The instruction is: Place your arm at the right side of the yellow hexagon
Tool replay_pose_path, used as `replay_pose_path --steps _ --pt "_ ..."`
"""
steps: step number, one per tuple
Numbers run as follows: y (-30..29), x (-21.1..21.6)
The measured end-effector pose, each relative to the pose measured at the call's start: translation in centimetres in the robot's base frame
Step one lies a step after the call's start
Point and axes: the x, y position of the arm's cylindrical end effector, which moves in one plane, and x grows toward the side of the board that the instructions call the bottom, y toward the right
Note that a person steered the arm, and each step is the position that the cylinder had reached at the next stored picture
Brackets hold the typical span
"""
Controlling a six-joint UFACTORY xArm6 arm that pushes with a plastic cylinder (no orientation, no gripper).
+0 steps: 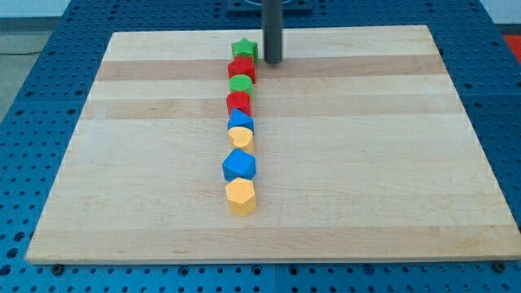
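The yellow hexagon (241,197) lies at the lower end of a column of blocks near the board's middle. Above it lie a blue block (239,165), a small yellow block (241,137), a blue block (240,121), a red block (238,102), a green block (240,83), a red star (242,67) and a green star (244,50). My tip (272,62) is near the view's top, just right of the green star and far above the yellow hexagon.
The wooden board (366,163) lies on a blue perforated table (32,98). The blocks form one nearly straight column from the view's top toward the bottom.
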Motion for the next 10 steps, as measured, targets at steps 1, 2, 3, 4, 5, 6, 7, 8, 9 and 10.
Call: replay_pose_path --steps 1,2,3,4,5,6,7,8,9,10 --pt "8.0 3.3" --pt "12.3 9.0" --pt "12.4 16.7" --pt "12.4 25.9" --pt "9.9 34.0" --pt "7.1 34.1" --pt "-2.8 34.1" --pt "-11.5 33.6" --pt "-14.9 29.7" --pt "-13.7 28.3"
